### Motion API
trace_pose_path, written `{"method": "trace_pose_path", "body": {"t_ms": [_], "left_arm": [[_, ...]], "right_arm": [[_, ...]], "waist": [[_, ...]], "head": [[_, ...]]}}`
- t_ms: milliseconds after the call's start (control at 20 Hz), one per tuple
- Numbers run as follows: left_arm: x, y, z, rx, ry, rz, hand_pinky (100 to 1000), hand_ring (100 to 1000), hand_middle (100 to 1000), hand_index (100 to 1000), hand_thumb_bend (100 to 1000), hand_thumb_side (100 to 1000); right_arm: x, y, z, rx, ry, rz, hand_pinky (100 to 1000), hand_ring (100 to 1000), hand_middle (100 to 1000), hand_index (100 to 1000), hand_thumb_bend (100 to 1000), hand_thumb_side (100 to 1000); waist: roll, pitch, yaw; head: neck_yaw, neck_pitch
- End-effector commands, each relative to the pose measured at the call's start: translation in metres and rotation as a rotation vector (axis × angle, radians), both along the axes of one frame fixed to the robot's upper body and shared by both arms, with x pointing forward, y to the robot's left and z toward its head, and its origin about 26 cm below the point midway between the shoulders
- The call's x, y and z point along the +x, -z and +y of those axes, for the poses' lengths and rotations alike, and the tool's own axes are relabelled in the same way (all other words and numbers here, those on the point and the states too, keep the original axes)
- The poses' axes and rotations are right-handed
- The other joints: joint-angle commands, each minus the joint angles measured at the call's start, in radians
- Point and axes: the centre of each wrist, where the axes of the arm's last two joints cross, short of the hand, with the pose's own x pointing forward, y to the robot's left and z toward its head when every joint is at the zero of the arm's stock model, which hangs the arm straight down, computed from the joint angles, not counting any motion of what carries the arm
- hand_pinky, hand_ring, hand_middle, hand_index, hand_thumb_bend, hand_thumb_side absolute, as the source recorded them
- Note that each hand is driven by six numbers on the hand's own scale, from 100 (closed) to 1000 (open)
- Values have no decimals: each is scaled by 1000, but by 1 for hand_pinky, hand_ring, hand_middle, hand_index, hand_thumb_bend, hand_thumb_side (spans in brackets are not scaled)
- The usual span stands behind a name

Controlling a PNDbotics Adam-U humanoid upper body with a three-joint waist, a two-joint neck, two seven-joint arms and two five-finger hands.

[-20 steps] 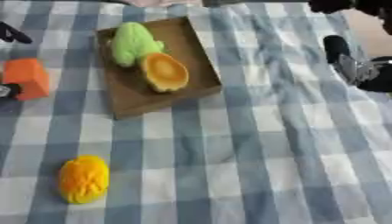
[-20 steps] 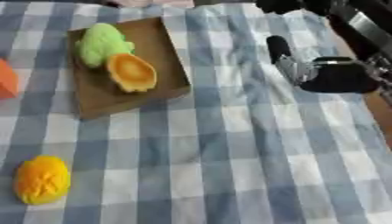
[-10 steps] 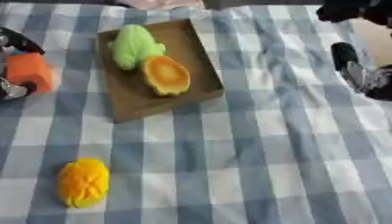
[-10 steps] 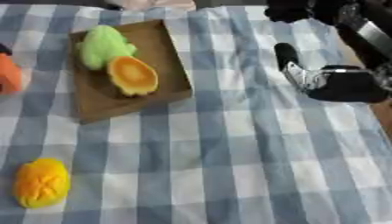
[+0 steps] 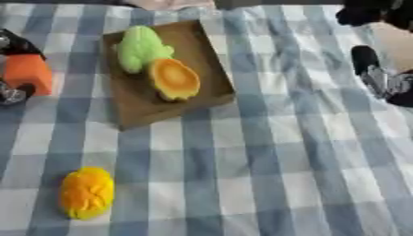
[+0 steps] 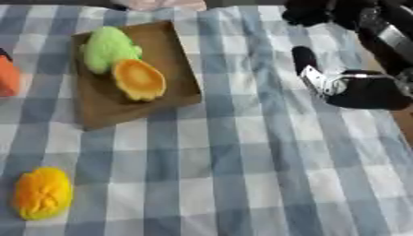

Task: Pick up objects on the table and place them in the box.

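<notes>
The left hand [image 5: 14, 94] shows at the 9 o'clock edge of the left eye view, its dark fingers [image 5: 18, 42] curled above and below an orange block [image 5: 27, 73] and pinching it between them. Whether the block is lifted off the checked cloth [image 5: 266, 175] or rests on it, I cannot tell. The brown box [image 5: 209, 69], a shallow tray, lies toward 11 o'clock from the middle of the surface and holds a green fruit-shaped toy [image 5: 141, 48] with an orange, scalloped toy [image 5: 175, 79] touching it on its 5 o'clock side. The near and right parts of the box floor are bare. A yellow-orange toy [image 5: 85, 192] lies alone at 7 o'clock, well apart from the box.

The right hand [image 6: 359, 90] hangs at 2 o'clock in the right eye view, one finger pointing up the cloth and the rest spread apart from it; it holds nothing.

The block looks light and stiff, with flat faces that give the fingers square purchase; a pinch across opposite faces should hold without much slip, and it seems unlikely to break. The yellow toy looks rounded and probably soft or hollow, so it may roll or squash; taking it across its narrower width, from above, seems the safer hold. The wrinkled cloth could drag under the fingertips.
</notes>
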Motion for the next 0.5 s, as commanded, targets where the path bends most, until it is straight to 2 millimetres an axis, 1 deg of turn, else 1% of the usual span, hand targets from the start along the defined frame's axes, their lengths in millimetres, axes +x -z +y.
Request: {"method": "trace_pose_path", "body": {"t_ms": [50,150,250,350,500], "left_arm": [[-26,-35,-13,-34,89,-122,877,741,618,746,100,135],[-43,-47,-31,-67,184,-163,876,731,613,744,100,150],[-58,-54,-48,-88,269,-177,875,728,614,744,100,152],[-71,-54,-62,-85,339,-168,875,729,615,745,100,147],[-89,-48,-82,-61,431,-134,875,727,610,743,100,149]], "right_arm": [[-6,-11,-3,-3,5,-32,814,798,761,875,100,297],[-6,-10,-3,-3,2,-28,814,797,761,875,100,296],[-6,-10,-3,-4,-1,-24,814,796,761,875,100,295],[-6,-10,-2,-4,-4,-21,813,796,760,875,100,295],[-5,-10,-2,-1,-8,-15,813,795,760,874,100,297]], "waist": [[3,-43,1],[3,-51,2],[4,-57,4],[5,-63,5],[6,-70,2]], "head": [[-14,11],[-21,17],[-27,23],[-33,28],[-39,33]]}}
